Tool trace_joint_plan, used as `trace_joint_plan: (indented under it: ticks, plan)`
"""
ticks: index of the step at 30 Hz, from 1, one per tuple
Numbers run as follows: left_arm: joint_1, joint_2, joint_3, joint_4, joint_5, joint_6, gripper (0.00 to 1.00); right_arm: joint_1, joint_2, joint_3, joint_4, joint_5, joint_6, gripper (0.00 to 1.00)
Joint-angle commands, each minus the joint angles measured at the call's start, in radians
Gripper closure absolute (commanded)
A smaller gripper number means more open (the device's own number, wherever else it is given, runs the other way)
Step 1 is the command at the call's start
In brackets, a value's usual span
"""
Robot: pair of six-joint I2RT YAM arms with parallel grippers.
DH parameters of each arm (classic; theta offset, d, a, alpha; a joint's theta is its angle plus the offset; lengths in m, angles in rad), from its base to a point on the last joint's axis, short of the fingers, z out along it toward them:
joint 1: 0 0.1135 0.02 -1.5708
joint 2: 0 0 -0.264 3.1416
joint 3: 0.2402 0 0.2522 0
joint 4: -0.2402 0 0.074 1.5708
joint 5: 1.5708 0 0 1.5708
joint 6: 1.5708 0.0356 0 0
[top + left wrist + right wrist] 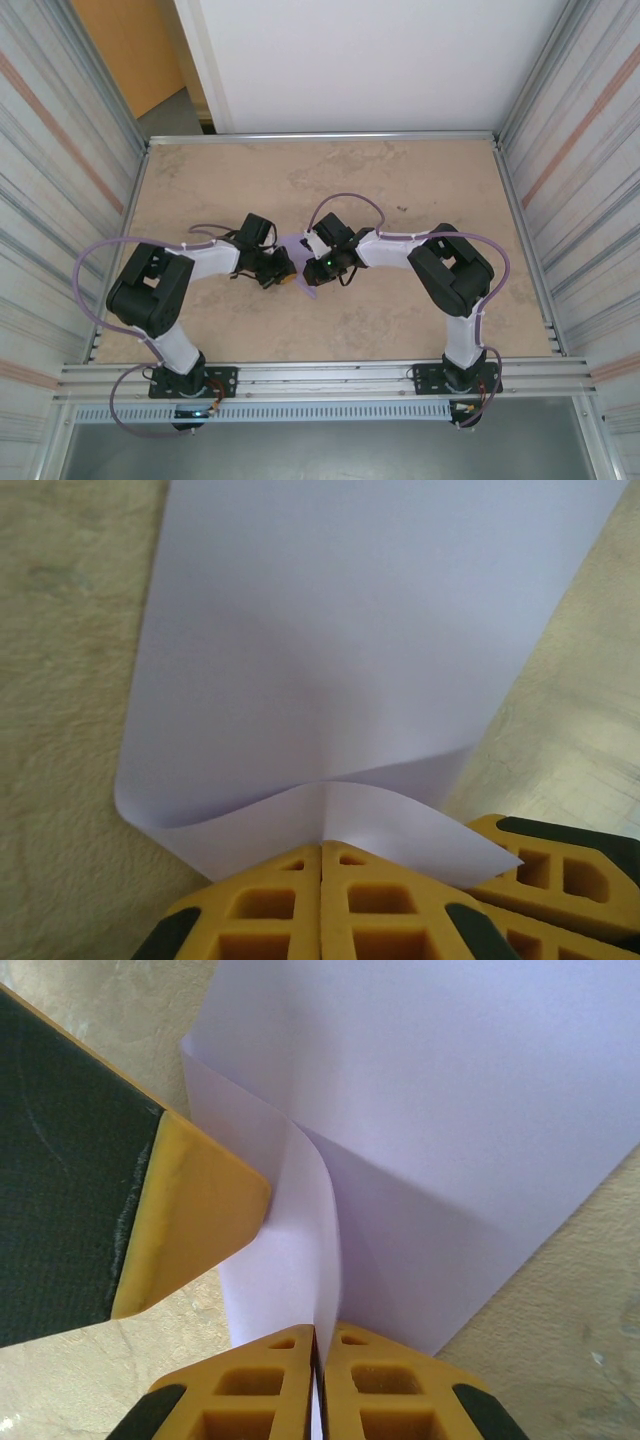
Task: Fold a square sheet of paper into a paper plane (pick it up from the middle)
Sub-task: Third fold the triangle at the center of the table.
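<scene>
**A:** Two hands, one thin lavender square sheet of paper. Where is it?

**B:** Middle of the beige mottled worktop, between the arms, mostly flat.

**A:** Grips?

**B:** The left hand is pinched closed on a curled-up edge. The right hand is clamped on a raised fold just beside it.

**A:** What does the next move turn on?

**B:** The sheet stretches ahead of both sets of fingertips, and the fold runs out from the right hand. I'd judge neither arm the nearer.

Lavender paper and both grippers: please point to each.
lavender paper (340, 630), left wrist view, on its flat face.
left gripper (322, 852), left wrist view, midway between its fingertips.
right gripper (317, 1340), right wrist view, midway between its fingertips.
</scene>
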Motion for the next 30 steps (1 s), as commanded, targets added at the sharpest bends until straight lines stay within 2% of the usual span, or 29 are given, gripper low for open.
trace_joint_plan:
  ticks: [1, 11, 17, 21, 26, 30]
  plan:
    - [-0.003, 0.021, -0.014, -0.021, -0.018, 0.005, 0.92, -0.008, 0.041, 0.007, -0.061, 0.035, 0.015, 0.89]
    - [-0.003, 0.041, 0.005, -0.053, -0.036, 0.011, 0.92, -0.011, 0.03, 0.01, -0.062, 0.037, 0.031, 0.87]
    - [-0.003, 0.056, 0.01, -0.08, -0.052, 0.009, 0.93, -0.033, -0.031, 0.015, -0.065, 0.043, 0.093, 0.75]
    - [-0.003, 0.068, 0.012, -0.079, -0.054, 0.006, 0.93, -0.038, -0.092, -0.003, -0.064, 0.075, 0.099, 0.7]
    - [-0.002, 0.074, 0.016, -0.078, -0.053, 0.003, 0.93, -0.041, -0.147, -0.031, -0.058, 0.101, 0.099, 0.7]
    - [-0.003, 0.074, 0.016, -0.081, -0.055, 0.005, 0.93, -0.034, -0.148, -0.04, -0.045, 0.012, 0.084, 0.76]
